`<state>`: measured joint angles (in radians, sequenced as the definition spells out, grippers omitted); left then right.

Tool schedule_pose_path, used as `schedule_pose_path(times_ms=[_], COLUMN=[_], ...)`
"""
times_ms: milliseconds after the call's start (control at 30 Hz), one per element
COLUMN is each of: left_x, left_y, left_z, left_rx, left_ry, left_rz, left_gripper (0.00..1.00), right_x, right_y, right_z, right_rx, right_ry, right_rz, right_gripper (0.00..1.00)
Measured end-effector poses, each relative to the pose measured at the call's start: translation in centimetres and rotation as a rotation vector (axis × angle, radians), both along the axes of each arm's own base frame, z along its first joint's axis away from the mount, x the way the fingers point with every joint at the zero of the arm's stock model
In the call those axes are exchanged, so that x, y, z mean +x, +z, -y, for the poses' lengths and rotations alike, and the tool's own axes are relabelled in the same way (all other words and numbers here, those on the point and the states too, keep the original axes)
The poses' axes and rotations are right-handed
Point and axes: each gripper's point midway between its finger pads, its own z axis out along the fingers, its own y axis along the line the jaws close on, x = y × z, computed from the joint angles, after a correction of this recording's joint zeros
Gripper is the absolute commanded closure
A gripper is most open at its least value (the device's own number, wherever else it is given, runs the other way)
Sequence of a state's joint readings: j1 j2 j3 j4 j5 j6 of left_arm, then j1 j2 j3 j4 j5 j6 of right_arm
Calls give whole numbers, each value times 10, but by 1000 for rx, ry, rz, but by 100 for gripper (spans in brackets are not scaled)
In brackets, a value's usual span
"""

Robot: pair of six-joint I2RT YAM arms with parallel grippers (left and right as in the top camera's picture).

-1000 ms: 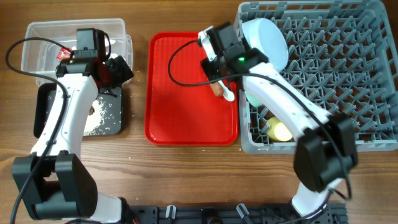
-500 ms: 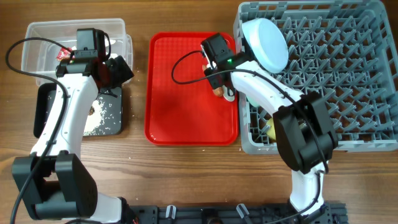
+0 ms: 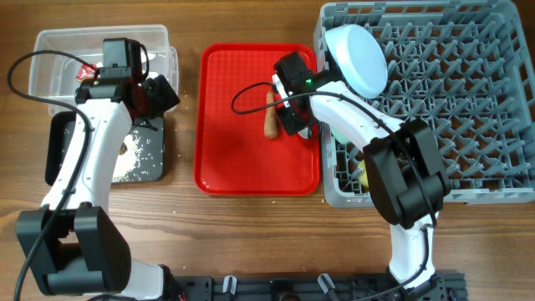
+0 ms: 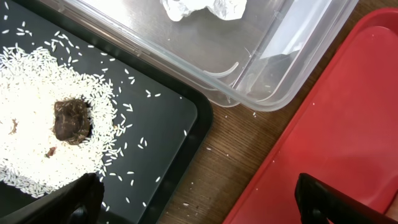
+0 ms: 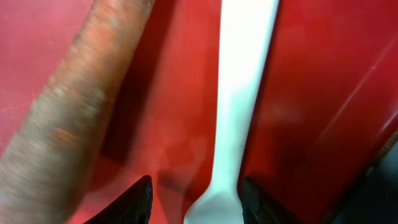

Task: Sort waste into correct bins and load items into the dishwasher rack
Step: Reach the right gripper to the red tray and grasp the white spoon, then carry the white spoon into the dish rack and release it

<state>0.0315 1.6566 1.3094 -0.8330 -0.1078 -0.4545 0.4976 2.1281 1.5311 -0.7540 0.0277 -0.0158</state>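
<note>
My right gripper [image 3: 294, 115] is low over the flat red tray [image 3: 230, 150]. In the right wrist view it [image 5: 196, 202] is open, its fingers either side of the white spoon [image 5: 241, 93]. The orange-brown stick [image 3: 272, 119] lies just left of it [image 5: 68, 124]. My left gripper [image 3: 159, 94] is open and empty [image 4: 199, 208] over the gap between the black tray [image 4: 168, 118] and the red tray. Rice [image 4: 37, 112] and the brown lump [image 4: 71, 121] lie in the black tray. The tissue [image 4: 199, 7] and red wrapper [image 3: 86, 73] are in the clear tub [image 3: 58, 50].
The grey rack [image 3: 451, 109] stands right of the red tray. It holds the pale blue plate [image 3: 359, 58], a yellow cup [image 3: 376, 176] and a blue-green bowl [image 3: 338, 131]. A strip of bare wood [image 4: 242, 155] separates the black tray from the red tray.
My right gripper has moved toward the front of the red tray and down over the spoon. The stick now lies further left, beside it. The left arm has not moved.
</note>
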Motion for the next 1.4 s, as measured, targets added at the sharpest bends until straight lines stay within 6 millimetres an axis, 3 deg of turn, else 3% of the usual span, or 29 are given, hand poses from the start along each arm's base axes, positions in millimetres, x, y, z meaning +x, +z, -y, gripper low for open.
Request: schedule_pose_path(times_ms=[267, 467, 600, 767, 1100, 1167, 1233, 1300, 1333, 1400], left_x=[0, 0, 0, 0, 0, 0, 0, 0, 0, 0], left_y=[0, 0, 0, 0, 0, 0, 0, 0, 0, 0], left_z=[0, 0, 0, 0, 0, 0, 0, 0, 0, 0], left_rx=[0, 0, 0, 0, 0, 0, 0, 0, 0, 0], left_ry=[0, 0, 0, 0, 0, 0, 0, 0, 0, 0], left_rz=[0, 0, 0, 0, 0, 0, 0, -1, 0, -1], left_gripper=[0, 0, 0, 0, 0, 0, 0, 0, 0, 0], right_x=[7, 15, 17, 17, 8, 8, 17, 15, 11, 2], right_y=[2, 4, -8, -8, -2, 19, 90, 143, 178, 221], right_z=[-6, -11, -11, -9, -3, -3, -8, -6, 0, 25], right_rx=[36, 61, 55, 52, 25, 33, 112, 168, 197, 195], right_ry=[-25, -52, -68, -81, -87, -87, -86, -86, -92, -132], right_rz=[25, 56, 43, 44, 1, 15, 148, 246, 308, 387], right_gripper=[72, 72, 73, 89, 91, 91, 91, 91, 91, 91])
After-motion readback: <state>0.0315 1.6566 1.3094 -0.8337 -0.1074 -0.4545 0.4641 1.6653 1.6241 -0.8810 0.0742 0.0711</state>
